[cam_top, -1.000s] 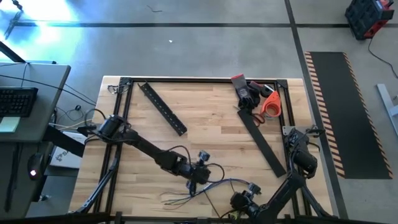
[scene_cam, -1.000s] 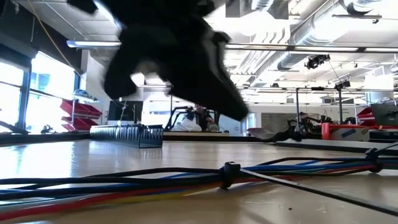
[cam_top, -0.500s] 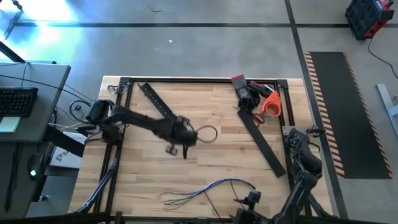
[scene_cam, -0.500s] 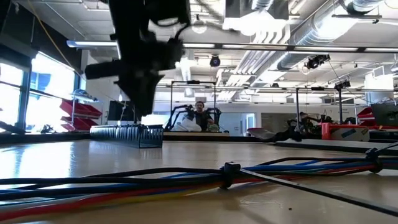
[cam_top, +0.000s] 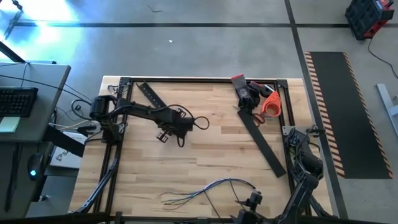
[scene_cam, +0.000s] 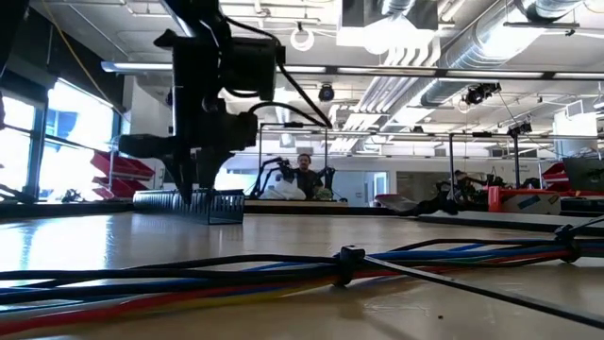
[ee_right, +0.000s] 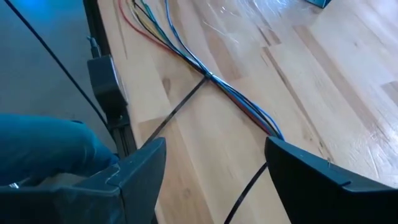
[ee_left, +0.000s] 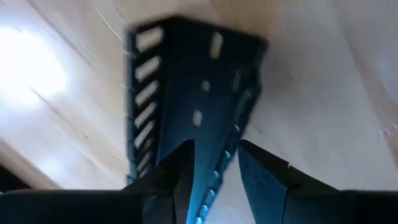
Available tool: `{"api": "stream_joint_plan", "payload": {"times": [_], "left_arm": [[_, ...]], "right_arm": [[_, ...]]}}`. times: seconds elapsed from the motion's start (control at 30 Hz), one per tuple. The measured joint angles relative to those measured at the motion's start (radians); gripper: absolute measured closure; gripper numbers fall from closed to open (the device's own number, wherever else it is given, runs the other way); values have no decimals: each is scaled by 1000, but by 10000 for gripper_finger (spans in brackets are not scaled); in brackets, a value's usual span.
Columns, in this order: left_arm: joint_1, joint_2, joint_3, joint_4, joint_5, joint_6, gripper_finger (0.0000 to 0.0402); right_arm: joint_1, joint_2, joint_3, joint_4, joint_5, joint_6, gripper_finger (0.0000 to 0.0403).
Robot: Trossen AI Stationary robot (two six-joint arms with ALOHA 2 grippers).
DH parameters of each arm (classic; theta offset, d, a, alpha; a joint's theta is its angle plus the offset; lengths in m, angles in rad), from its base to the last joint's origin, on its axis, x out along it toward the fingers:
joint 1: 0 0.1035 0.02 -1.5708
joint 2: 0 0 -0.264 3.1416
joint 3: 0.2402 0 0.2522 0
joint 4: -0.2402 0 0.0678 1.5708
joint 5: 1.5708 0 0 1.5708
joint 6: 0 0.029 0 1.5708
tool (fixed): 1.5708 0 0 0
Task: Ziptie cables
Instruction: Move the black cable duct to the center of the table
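Observation:
The cables [cam_top: 208, 188] lie as a bundle of thin coloured wires near the table's near edge, bound by a black ziptie [ee_right: 208, 76] whose tail rests on the wood. The bundle runs across the front of the low view [scene_cam: 236, 281]. My right gripper [ee_right: 214, 168] hangs open above them at the near right [cam_top: 252, 200], with nothing between its fingers. My left gripper [cam_top: 169, 132] is at the far left, pointing steeply down over the near end of a black perforated bar [cam_top: 160, 107]. It is open [ee_left: 217, 168], with one side wall of the bar [ee_left: 227, 146] between its fingers. My left gripper stands over the perforated bar from above, one finger [ee_left: 180, 177] inside the channel and one [ee_left: 264, 180] outside its side wall. I cannot tell whether either finger touches the bar, which lies flat on the table.
A second black bar [cam_top: 264, 144] lies slanted at the right. Orange-handled scissors [cam_top: 269, 104] and a red-and-black tool [cam_top: 242, 90] sit at the far right corner. A black frame [cam_top: 205, 79] edges the table. Bare wood lies between the bars and the cables.
My left gripper has swung from the cables at the near edge toward the far left, to the perforated bar, and has tipped to point more steeply down. My right gripper has drawn back a little from the cables. The cables stay on the table.

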Motion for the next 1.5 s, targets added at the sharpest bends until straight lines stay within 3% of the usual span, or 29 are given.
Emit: {"api": "stream_joint_plan", "payload": {"times": [0.13,0.27,0.4,0.53,0.73,1.07,1.37,1.5], "left_arm": [[-17,1,-25,97,45,-33,310],[-51,-1,-23,184,138,-104,359],[-91,-1,-10,276,222,-258,396],[-130,0,4,404,317,-414,394],[-175,0,36,609,354,-573,401],[-171,14,50,861,426,-676,401],[-171,133,50,1129,442,-726,401],[-172,167,52,1202,448,-726,382]], "right_arm": [[1,0,0,0,1,-17,144],[-2,0,0,0,10,-27,144],[-9,0,0,4,54,-51,144],[-36,0,0,5,76,-59,144],[-84,0,0,29,73,-119,144],[-136,0,0,50,67,-194,144],[-136,0,-1,45,20,-190,144],[-125,0,-1,30,14,-174,144]]}}
